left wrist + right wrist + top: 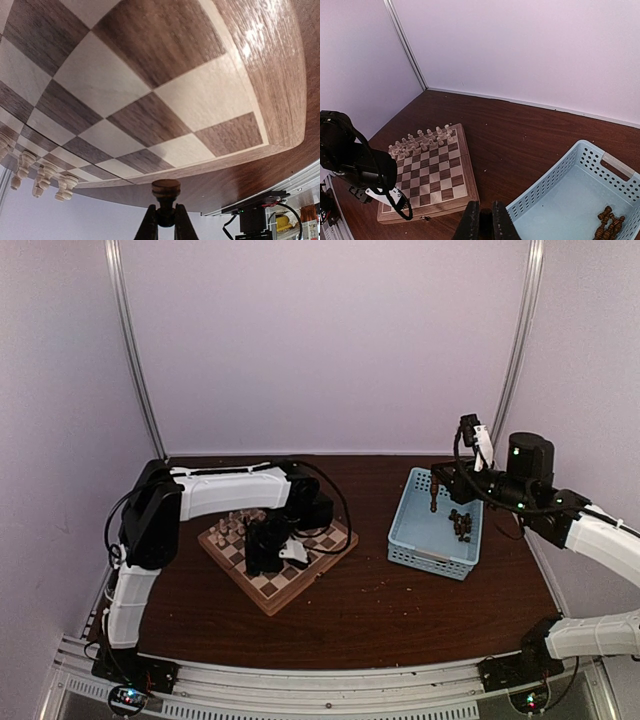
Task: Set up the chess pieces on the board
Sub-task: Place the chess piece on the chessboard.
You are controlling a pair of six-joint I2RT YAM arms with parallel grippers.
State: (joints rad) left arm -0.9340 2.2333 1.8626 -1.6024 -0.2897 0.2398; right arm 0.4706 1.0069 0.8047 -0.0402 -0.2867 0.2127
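Note:
The board [283, 592] lies left of centre, with cream chess pieces [236, 524] in rows along its far side. My left gripper [265, 558] hangs low over the board's near part and is shut on a dark brown piece [166, 189], base toward the squares [150, 125]. Cream pieces [44, 174] show at the lower left of the left wrist view. My right gripper [485, 204] is shut on another dark piece [485, 220] above the basket; it is also seen from the top [434, 502].
A light blue lattice basket [428, 556] stands at the right and holds several dark pieces [462, 525] near its right side. In the right wrist view the basket [545, 187] is at the lower right and the left arm [350, 160] covers the board's near left corner.

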